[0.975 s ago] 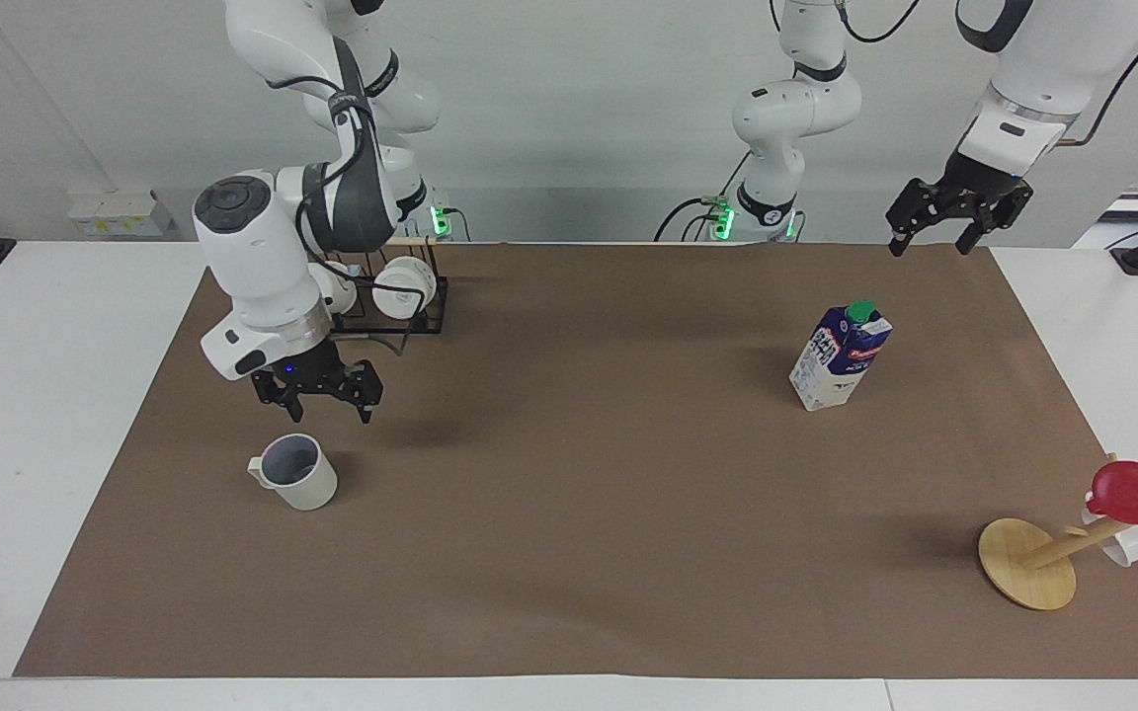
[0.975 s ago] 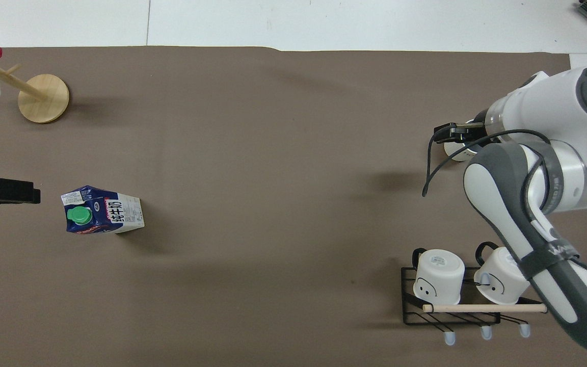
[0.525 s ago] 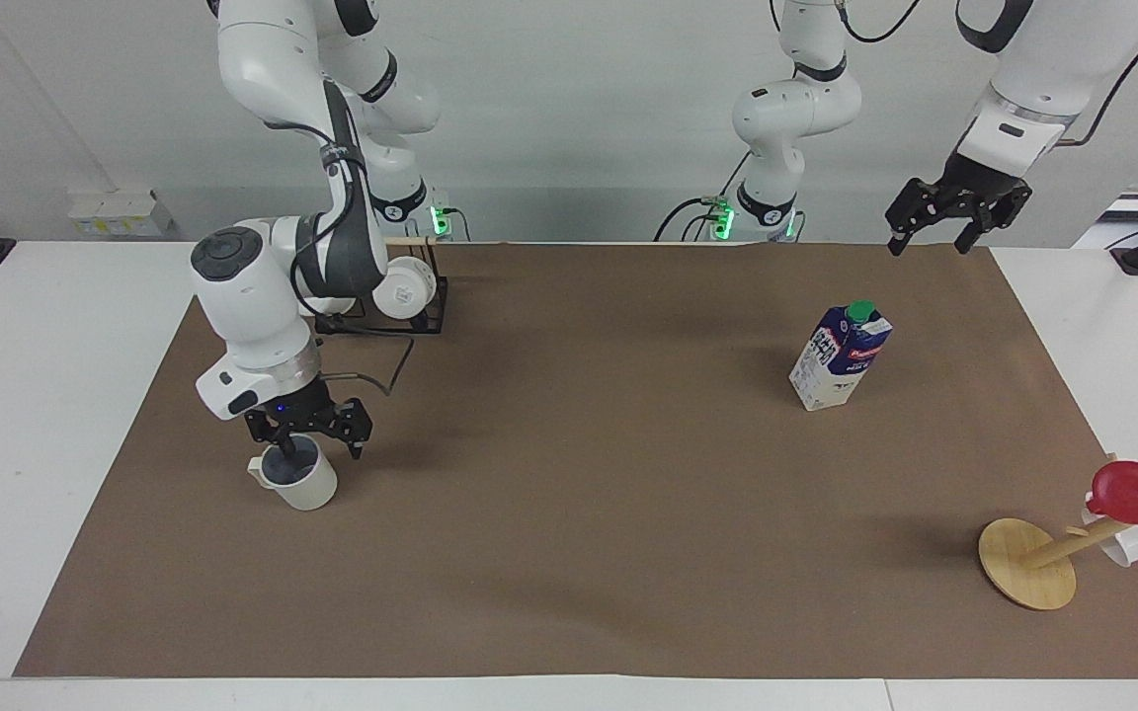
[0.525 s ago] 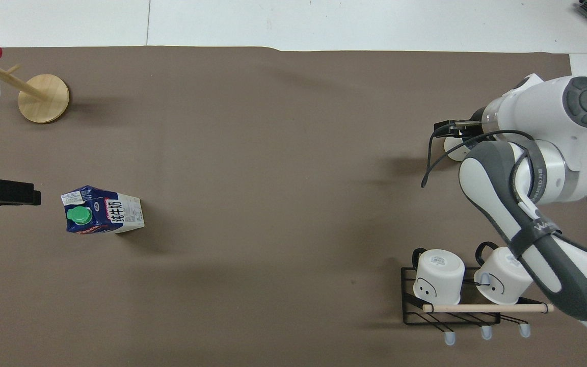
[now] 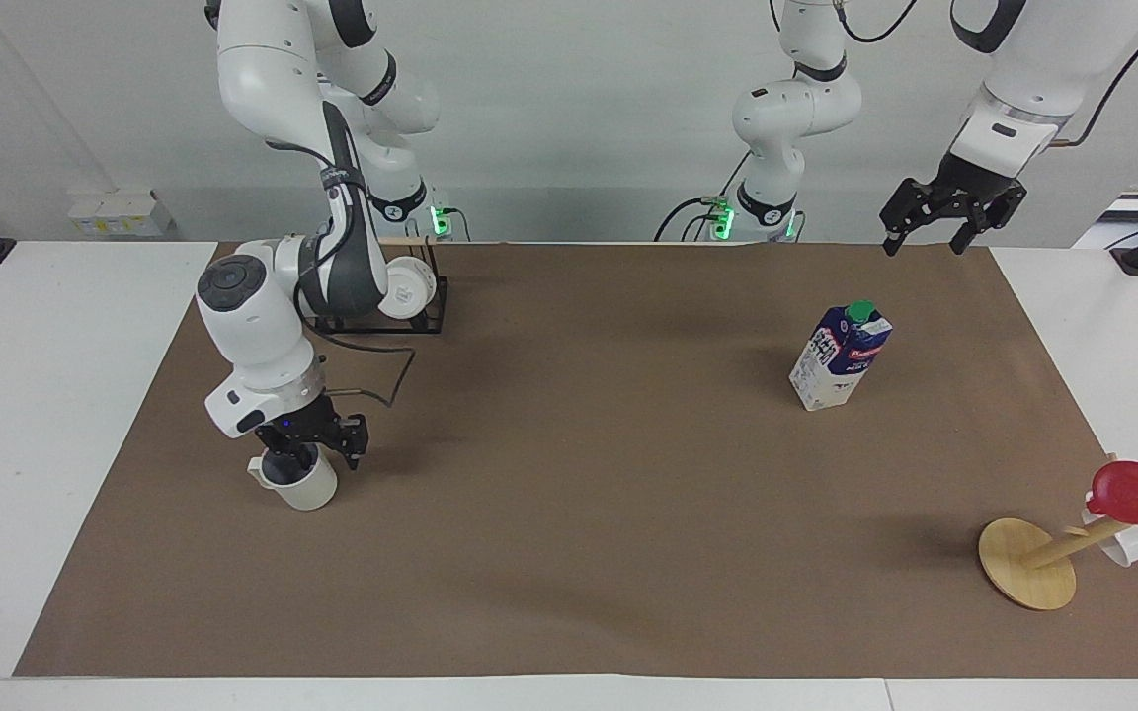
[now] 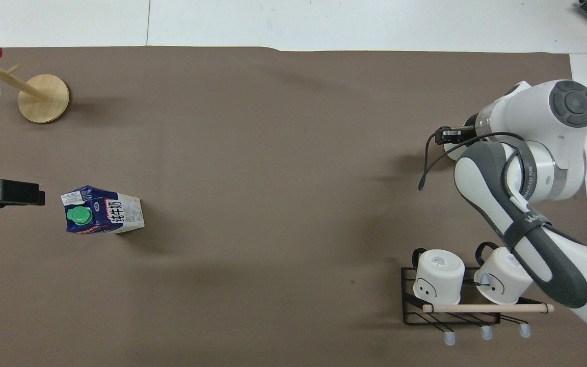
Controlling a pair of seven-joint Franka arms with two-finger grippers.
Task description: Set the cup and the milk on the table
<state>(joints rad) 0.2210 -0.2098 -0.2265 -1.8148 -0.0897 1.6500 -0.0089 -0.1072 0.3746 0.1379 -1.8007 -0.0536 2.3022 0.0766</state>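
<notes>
Your right gripper (image 5: 317, 456) has dropped from above the cup (image 5: 300, 484) onto it: one finger inside, one outside the rim, spread, not clamped. Cup stands on the brown paper (image 5: 569, 494) at the right arm's end of the table (image 5: 36, 395). Milk (image 5: 840, 356) upright, unmoved, at the left arm's end. Left gripper (image 5: 942, 212) waits above the paper's edge, jaws wide.

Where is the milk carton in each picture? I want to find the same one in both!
Facing view: the milk carton stands upright on the brown paper, toward the left arm's end of the table, in the right half of the picture.
Overhead view: the same carton sits in the left part of the picture, its green cap showing.
Shared landmark: the round wooden stand, which is farther from the robots than the carton in both views.
</notes>
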